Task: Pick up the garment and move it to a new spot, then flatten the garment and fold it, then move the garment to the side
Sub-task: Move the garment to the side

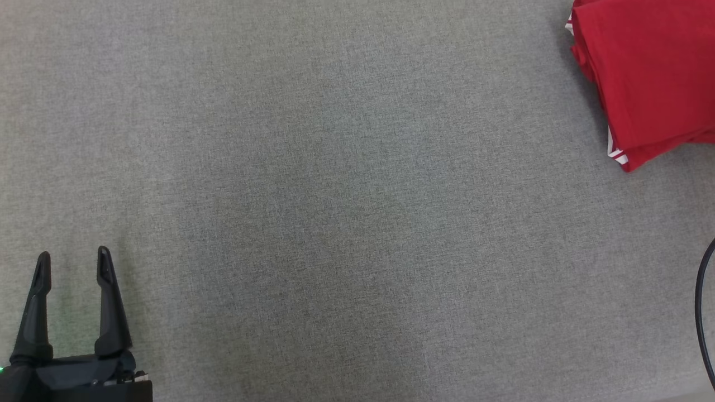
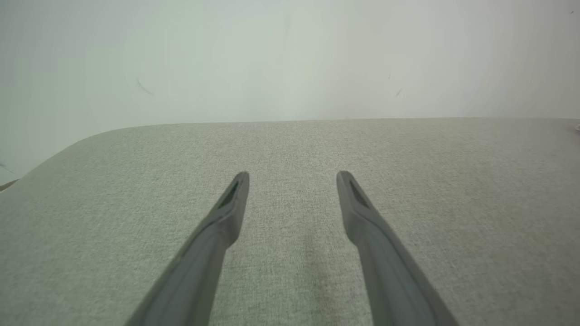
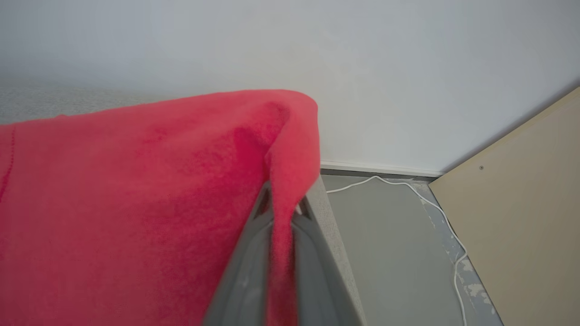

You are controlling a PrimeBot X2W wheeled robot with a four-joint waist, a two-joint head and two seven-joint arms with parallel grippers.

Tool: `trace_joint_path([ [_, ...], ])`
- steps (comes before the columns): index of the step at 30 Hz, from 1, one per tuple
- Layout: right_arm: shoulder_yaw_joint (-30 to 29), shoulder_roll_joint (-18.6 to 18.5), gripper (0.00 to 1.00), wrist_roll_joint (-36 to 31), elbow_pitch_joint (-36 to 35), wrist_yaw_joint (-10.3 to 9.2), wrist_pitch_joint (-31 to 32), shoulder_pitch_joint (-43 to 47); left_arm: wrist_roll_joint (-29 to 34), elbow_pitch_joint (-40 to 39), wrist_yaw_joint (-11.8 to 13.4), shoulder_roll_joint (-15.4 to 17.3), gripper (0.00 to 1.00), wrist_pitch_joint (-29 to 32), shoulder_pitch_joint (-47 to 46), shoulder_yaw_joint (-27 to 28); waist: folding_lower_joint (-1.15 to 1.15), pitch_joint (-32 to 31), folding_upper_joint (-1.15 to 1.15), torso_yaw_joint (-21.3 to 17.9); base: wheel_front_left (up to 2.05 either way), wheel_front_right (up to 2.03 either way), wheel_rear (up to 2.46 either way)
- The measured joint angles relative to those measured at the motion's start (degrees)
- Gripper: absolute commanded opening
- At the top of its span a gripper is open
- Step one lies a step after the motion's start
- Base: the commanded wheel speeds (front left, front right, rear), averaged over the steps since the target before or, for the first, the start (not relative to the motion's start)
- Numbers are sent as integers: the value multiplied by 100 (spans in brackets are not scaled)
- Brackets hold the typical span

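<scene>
The garment (image 1: 648,72), red with white stripes at its hem, lies folded at the far right of the grey fabric surface (image 1: 335,195). In the right wrist view the red garment (image 3: 136,203) spreads across the left half, and my right gripper (image 3: 283,208) is shut on a fold of its edge. My left gripper (image 1: 72,268) stands open at the lower left of the head view, far from the garment. Its two dark fingers (image 2: 226,213) are spread over bare grey fabric with nothing between them.
The grey surface ends in a rounded far edge (image 2: 113,131) before a pale wall (image 2: 290,59). Beside the surface's right edge are a grey floor (image 3: 389,253), a white cable (image 3: 435,208) and a beige panel (image 3: 525,217). A black cable (image 1: 705,312) curves at the right edge.
</scene>
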Motion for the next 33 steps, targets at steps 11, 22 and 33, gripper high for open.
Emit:
trace_joint_path([
  [11,70,74,100,-111,471,0,-146,20,-14,80,42,49,100,22,-31,-18,0,-17,-1,17,0,0,0],
  [22,-760,280,100,14,-149,0,-388,-48,-121,350,70,-64,100,-62,-10,-68,0,-369,-1,25,0,0,0],
  [33,-4188,1200,100,-1577,-2046,0,-397,2287,-302,867,-40,-292,100,-123,75,-81,-1,-1171,-1,81,0,0,0],
])
